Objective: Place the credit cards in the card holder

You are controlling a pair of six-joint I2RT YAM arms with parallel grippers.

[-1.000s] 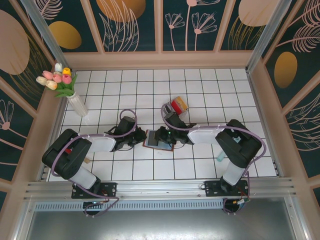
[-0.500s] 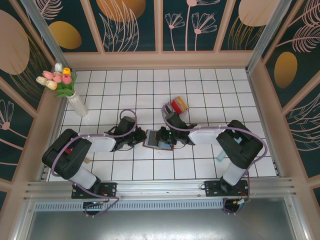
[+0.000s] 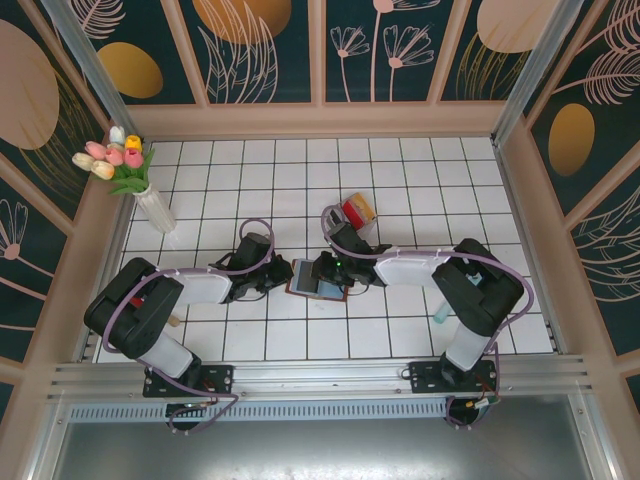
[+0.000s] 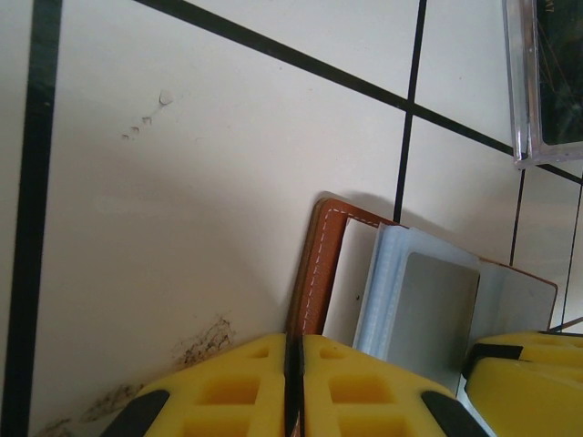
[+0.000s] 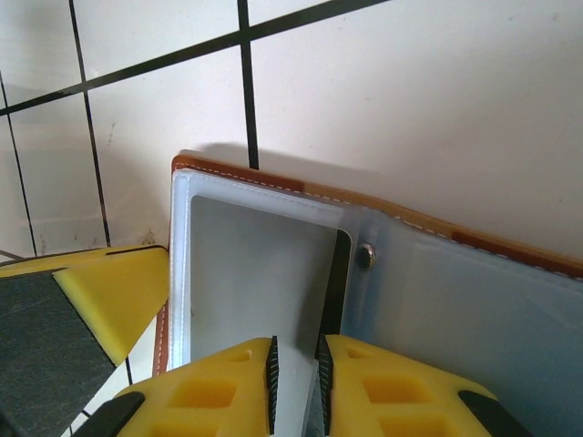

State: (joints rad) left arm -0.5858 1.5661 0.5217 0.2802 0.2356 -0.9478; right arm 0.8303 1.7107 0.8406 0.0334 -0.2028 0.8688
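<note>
The brown card holder (image 3: pixel 312 280) lies open on the white tiles, its clear sleeves (image 5: pixel 474 309) facing up. My left gripper (image 3: pixel 279 279) is shut on the leather edge (image 4: pixel 321 264) at the holder's left side, yellow fingertips (image 4: pixel 246 382) pressed together. My right gripper (image 3: pixel 333 270) hovers low over the holder. Its jaws (image 5: pixel 296 382) stand almost together on a thin black card (image 5: pixel 260 273) that lies partly inside the left sleeve. More credit cards, red and orange, stand in a pale tray (image 3: pixel 357 212) behind.
A vase of tulips (image 3: pixel 135 180) stands at the far left. A clear plastic case (image 4: pixel 547 82) lies just beyond the holder. Wooden walls ring the tiled table (image 3: pixel 420 170). A small item (image 3: pixel 440 315) lies near the right arm's elbow.
My right gripper has edged slightly left over the card holder. The left gripper and the holder have stayed put.
</note>
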